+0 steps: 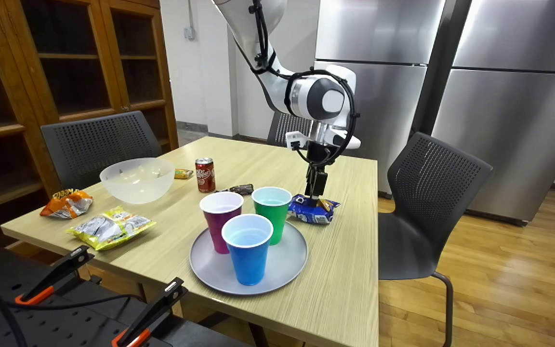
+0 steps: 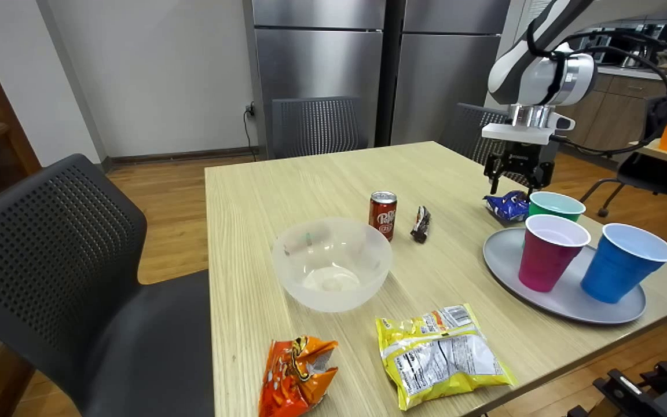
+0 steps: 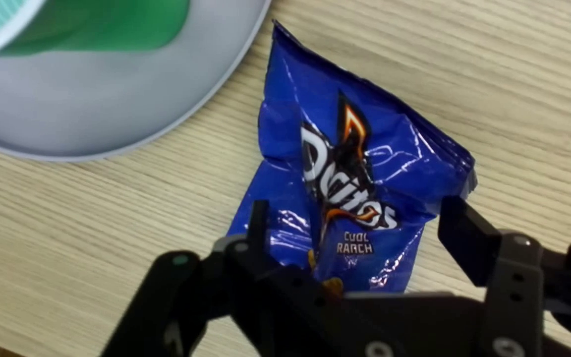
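A blue Doritos Cool Ranch bag (image 3: 360,193) lies flat on the table, its crumpled top edge pointing away from the jaws in the wrist view. My gripper (image 3: 357,223) is open above it, one finger (image 3: 259,223) over the bag's left part, the other finger (image 3: 469,238) just past its right side. In both exterior views the gripper (image 1: 314,198) points down at the bag (image 1: 320,217). Whether the fingertips touch it, I cannot tell. Close beside the bag is a grey plate (image 3: 92,119) with a green cup (image 3: 127,29) on it.
A magenta cup (image 1: 220,224) and a blue cup (image 1: 248,260) share the plate. Farther off are a Dr Pepper can (image 2: 383,215), a dark candy wrapper (image 2: 421,225), a frosted bowl (image 2: 333,284), a yellow bag (image 2: 443,359) and an orange bag (image 2: 296,379). Chairs (image 1: 431,207) surround the table.
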`<state>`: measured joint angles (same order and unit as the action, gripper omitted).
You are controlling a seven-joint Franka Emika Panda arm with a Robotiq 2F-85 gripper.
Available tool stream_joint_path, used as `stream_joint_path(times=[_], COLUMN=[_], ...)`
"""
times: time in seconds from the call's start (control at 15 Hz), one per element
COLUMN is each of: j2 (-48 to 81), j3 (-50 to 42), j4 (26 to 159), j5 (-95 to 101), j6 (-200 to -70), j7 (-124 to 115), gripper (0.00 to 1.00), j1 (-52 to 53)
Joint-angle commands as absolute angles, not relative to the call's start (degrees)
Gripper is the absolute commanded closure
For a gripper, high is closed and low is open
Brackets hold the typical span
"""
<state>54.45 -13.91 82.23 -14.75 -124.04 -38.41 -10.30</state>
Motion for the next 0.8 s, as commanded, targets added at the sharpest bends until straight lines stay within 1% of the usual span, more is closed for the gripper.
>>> stream_joint_path(times=[0.0,0.07,0.4,0.47,0.53,0.73], j2=[55.88,55.9,55.71,55.55,55.4,54.2], j3=[-12.67,-12.66,-12.79,-12.84,-12.83,-12.87], j4=[78.3,78.1,78.07,78.21,78.28,79.45], j5=[-15.77,-15.87,-16.0,-15.97,-16.03,-16.01], j6=[-120.68,-120.47,-120.21,-120.29,-120.28,-120.77], j7=[-39.88,-39.84,-39.91,-39.94,-39.94,-39.84], gripper=[0.42,0.51,0.88,0.97,1.0,1.0], j1=[-12.19,-12.35,-12.62,-12.62,-12.68,-12.59])
